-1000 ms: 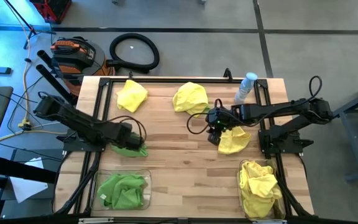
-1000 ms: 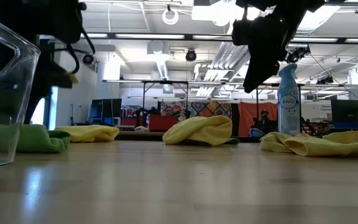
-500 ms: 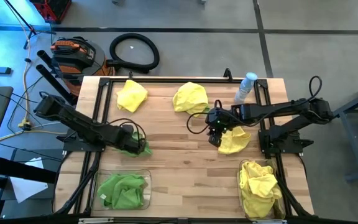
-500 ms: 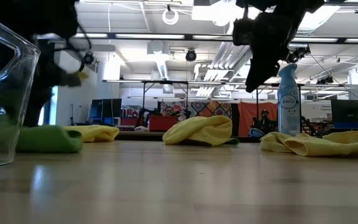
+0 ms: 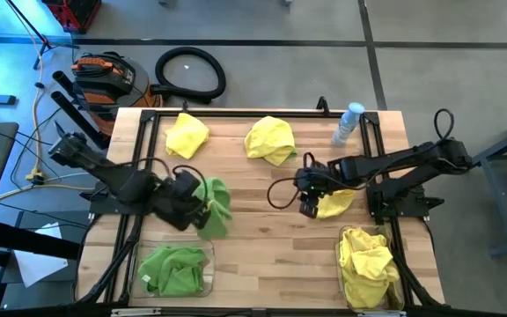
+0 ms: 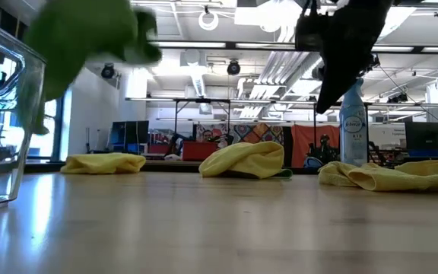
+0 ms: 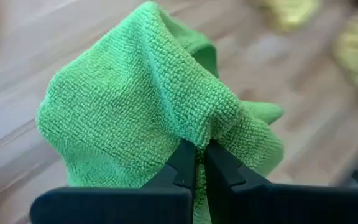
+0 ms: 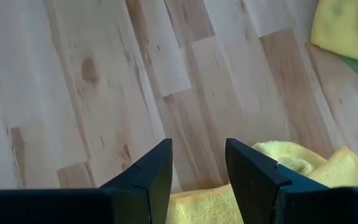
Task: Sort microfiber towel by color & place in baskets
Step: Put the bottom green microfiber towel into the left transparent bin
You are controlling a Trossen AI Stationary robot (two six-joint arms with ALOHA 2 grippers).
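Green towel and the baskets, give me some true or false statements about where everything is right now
1. The left hand is shut on a green towel. True.
2. The right hand holds a yellow towel. False: it is open, above the yellow towel on the table.
3. The left basket holds green towels. True.
4. The right basket holds green towels. False: only yellow ones.
5. The spray bottle lies in a basket. False: it is at the table's far edge.

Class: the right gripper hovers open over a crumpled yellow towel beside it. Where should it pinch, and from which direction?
From straight above, the right gripper should probably pinch the raised fold at the yellow towel's near edge: the towel lies flat, so only a ridge fits between the fingers.
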